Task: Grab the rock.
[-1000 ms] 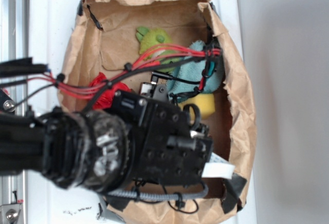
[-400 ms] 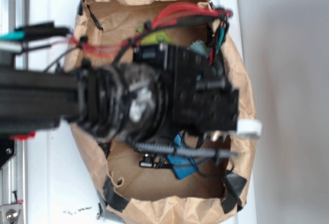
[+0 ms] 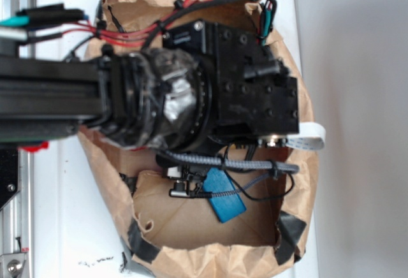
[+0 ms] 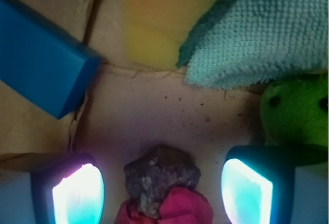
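In the wrist view the rock (image 4: 160, 175), a rough dark brown-grey lump with pale speckles, lies on the brown paper floor between my two glowing fingertips. My gripper (image 4: 162, 190) is open, with a gap on each side of the rock. The lower edge of the rock rests against a red cloth wad (image 4: 175, 208). In the exterior view the arm and gripper body (image 3: 248, 87) cover the upper part of the paper bag (image 3: 299, 182), and the rock is hidden under them.
A blue block (image 4: 43, 54) lies upper left, a yellow sponge (image 4: 159, 13) at top centre, a teal cloth (image 4: 257, 29) upper right, and a green plush toy (image 4: 295, 111) beside the right finger. The blue block (image 3: 223, 195) also shows below the arm. Bag walls surround everything.
The arm has swung from the bag's lower part to its upper part, now covering the plush, cloth and sponge. The blue block has come into view below it.
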{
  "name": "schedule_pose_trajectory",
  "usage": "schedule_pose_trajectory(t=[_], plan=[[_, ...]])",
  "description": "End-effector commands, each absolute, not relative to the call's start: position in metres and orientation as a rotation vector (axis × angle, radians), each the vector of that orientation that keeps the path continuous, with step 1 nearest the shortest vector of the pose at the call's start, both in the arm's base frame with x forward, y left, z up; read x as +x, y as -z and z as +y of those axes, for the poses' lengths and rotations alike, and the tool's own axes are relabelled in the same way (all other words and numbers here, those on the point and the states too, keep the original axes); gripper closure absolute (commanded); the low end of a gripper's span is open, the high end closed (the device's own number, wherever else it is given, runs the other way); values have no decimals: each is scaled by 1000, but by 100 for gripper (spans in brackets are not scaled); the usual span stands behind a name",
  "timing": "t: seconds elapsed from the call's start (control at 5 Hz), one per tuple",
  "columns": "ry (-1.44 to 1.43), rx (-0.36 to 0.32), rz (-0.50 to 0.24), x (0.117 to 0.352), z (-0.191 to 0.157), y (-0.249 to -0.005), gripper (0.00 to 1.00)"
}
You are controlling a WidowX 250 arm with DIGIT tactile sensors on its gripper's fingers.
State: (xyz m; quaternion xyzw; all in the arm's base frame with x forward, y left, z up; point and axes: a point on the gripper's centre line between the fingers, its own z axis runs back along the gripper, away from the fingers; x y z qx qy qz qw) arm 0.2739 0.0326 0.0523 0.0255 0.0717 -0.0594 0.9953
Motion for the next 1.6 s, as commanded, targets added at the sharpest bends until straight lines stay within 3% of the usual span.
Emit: schedule_pose_trajectory(t=[0.0,1.4], plan=[[120,92,97,273,41,-58,0],[163,115,97,266,24,-33,0]])
